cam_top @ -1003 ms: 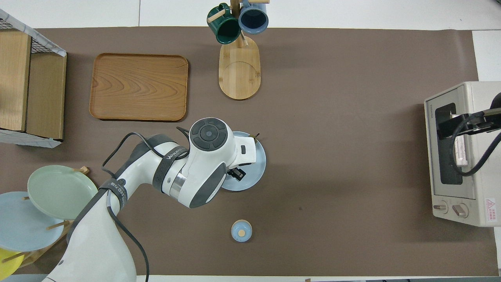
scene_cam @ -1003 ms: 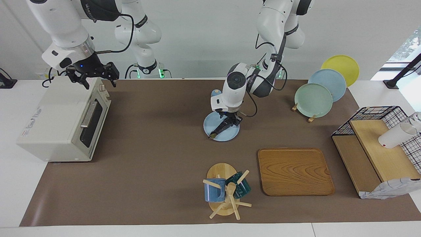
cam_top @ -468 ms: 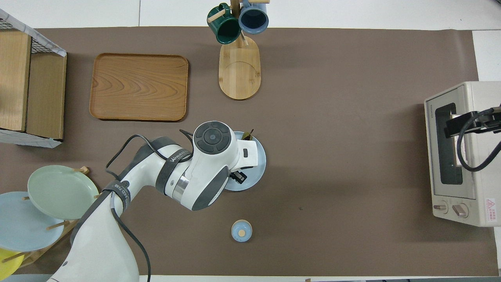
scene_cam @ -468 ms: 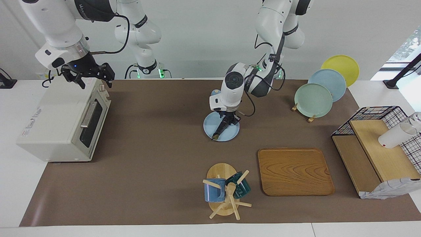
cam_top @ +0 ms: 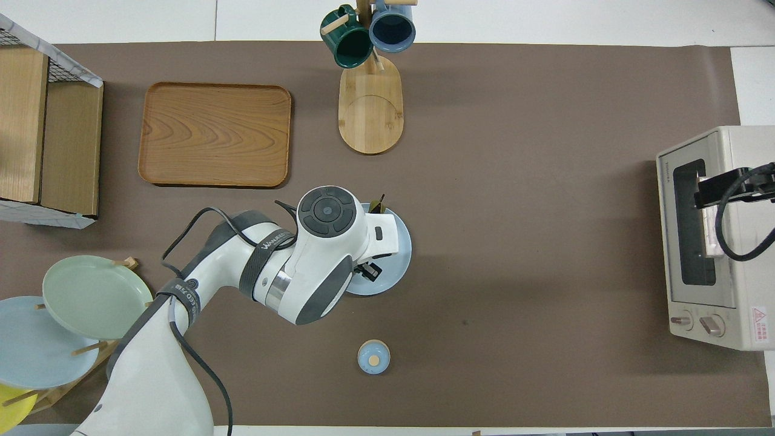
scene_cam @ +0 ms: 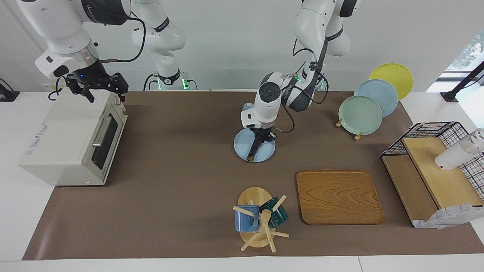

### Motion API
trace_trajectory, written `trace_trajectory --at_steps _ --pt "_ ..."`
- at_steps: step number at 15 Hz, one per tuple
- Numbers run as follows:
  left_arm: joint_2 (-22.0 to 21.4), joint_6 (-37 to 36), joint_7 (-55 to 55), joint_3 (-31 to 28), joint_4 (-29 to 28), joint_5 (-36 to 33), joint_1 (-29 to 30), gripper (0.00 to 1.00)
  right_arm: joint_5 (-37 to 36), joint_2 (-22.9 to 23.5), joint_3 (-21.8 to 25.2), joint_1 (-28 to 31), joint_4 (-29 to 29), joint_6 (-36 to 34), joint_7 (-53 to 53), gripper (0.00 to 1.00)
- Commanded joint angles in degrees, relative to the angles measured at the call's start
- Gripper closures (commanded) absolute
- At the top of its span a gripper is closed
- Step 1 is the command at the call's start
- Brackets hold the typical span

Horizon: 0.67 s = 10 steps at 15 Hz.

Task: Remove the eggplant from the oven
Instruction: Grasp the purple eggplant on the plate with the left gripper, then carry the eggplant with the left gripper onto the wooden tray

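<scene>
while your right gripper [scene_cam: 101, 87] hangs over the oven [scene_cam: 73, 138], jaws wide apart, your left gripper [scene_cam: 258, 141] has just shut its jaws on the eggplant [scene_cam: 252, 151] – which lies on the blue plate [scene_cam: 242, 145] mid-desk, already out of the oven.

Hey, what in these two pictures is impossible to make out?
- Most of the eggplant: the overhead view shows only its stem tip, and the left arm covers the rest.
- Inside of the oven: the dark glass door hides it in both views.
- Part of the right gripper in the overhead view: the edge cuts it off.
- The yellow plate: the overhead view's corner cuts off nearly all of it.
</scene>
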State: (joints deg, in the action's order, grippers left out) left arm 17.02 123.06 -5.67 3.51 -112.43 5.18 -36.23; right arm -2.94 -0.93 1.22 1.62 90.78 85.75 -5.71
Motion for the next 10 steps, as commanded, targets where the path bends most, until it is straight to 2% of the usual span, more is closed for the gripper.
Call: trace_trajectory --at_steps 1,5,10 --pt "-2.9 -1.6 0.9 -0.6 0.9 3.2 1.3 1.0 1.3 0.3 -0.5 0.6 -0.6 0.0 0.6 0.0" --pt "-3.2 -11.4 0.9 -1.0 9.1 5.6 8.3 1.0 2.8 0.3 -0.4 0.7 -0.6 -0.2 0.6 0.0" --pt "-2.4 -11.9 2.8 -1.8 12.2 6.0 19.6 1.0 2.7 0.3 -0.4 0.7 -0.7 -0.3 0.6 0.0"
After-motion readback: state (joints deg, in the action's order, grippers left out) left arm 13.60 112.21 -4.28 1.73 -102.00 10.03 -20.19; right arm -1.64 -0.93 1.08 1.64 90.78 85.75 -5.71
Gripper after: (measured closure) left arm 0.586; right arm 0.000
